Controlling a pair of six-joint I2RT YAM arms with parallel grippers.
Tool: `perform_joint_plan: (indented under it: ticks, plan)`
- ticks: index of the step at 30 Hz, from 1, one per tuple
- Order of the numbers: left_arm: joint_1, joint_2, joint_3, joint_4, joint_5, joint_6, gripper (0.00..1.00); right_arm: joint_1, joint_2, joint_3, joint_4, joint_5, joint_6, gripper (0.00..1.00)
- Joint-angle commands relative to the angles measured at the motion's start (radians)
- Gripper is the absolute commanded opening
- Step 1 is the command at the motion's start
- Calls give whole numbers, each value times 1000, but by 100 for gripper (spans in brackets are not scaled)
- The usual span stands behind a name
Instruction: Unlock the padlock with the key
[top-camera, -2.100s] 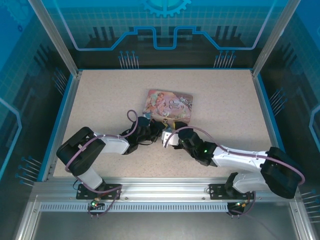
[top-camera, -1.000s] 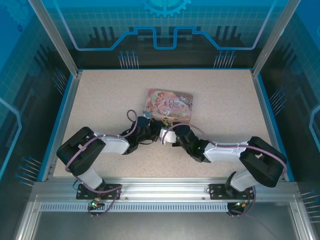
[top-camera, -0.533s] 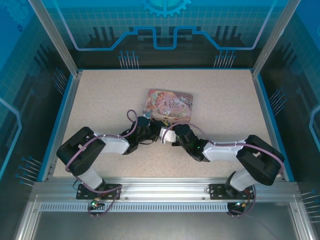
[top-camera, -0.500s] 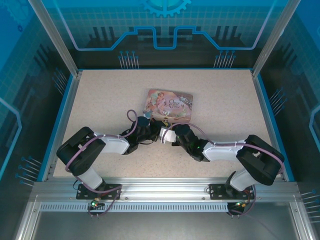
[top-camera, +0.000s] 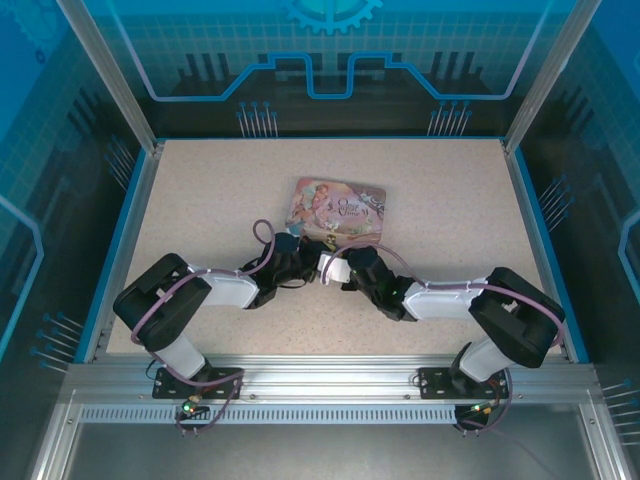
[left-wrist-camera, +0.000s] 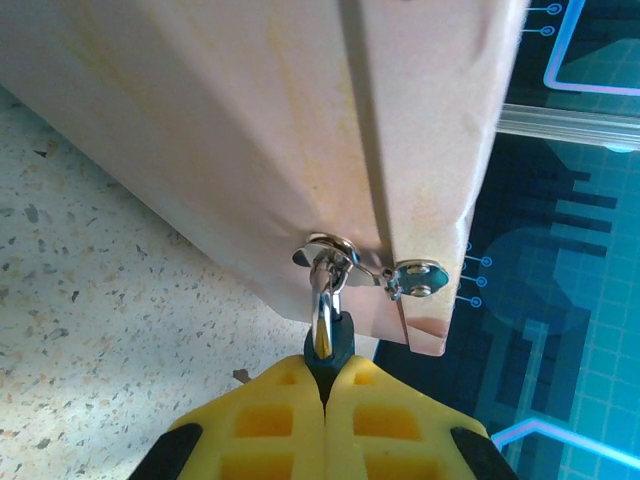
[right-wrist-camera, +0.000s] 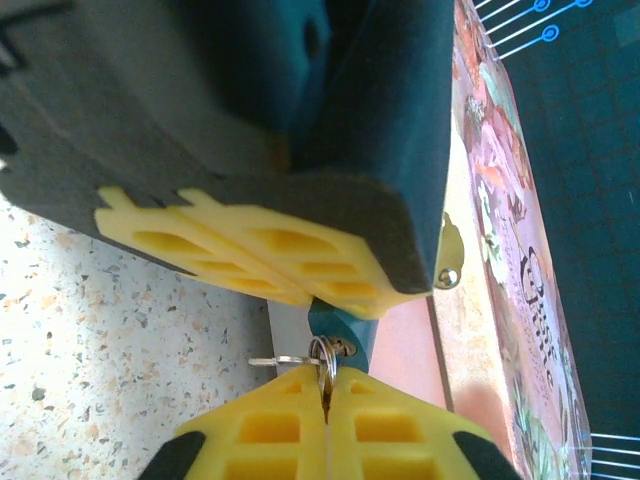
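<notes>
Left end effector (left-wrist-camera: 323, 385) clenched on teal padlock (left-wrist-camera: 337, 332), lower centre of left wrist view, shackle thru hasp (left-wrist-camera: 330, 250) of tin (top-camera: 338, 208). Right end effector (right-wrist-camera: 325, 388) pinches key (right-wrist-camera: 324, 358) just beside lock. Advice: hold lock steady, line key up w/ keyhole, turn gently.

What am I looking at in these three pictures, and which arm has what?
Two robot arms bolted at a table's near edge. The overhead picture looks down from behind them: left arm, right arm, meeting beside a pink tin. The other two pictures come from cameras on each wrist. The left jaws are shut on the blue-teal padlock, whose shackle hangs through the tin's clasp. The right jaws are shut on the key, right up against the padlock.
</notes>
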Motion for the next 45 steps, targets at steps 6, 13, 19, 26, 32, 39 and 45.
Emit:
perform_joint_plan:
  ticks: [6,13,19,26,32,39,45]
  plan:
    - [-7,-4,17,91,17,-6,0,-9,-41,60,-113,-17,200,0]
    - [-14,21,19,125,11,-24,0,-19,-69,119,-281,0,427,0]
    - [-19,34,35,123,2,-25,0,-59,-94,102,-297,-102,670,0]
    - [-21,52,62,109,10,-20,0,-101,-109,57,-241,-206,779,0]
    - [-20,47,41,88,-16,-1,0,-125,-126,30,-270,-248,758,24]
    - [10,38,-9,52,-31,27,0,-212,-249,-11,-392,-433,733,51]
    - [35,36,-38,5,-24,52,0,-397,-315,59,-530,-634,806,61]
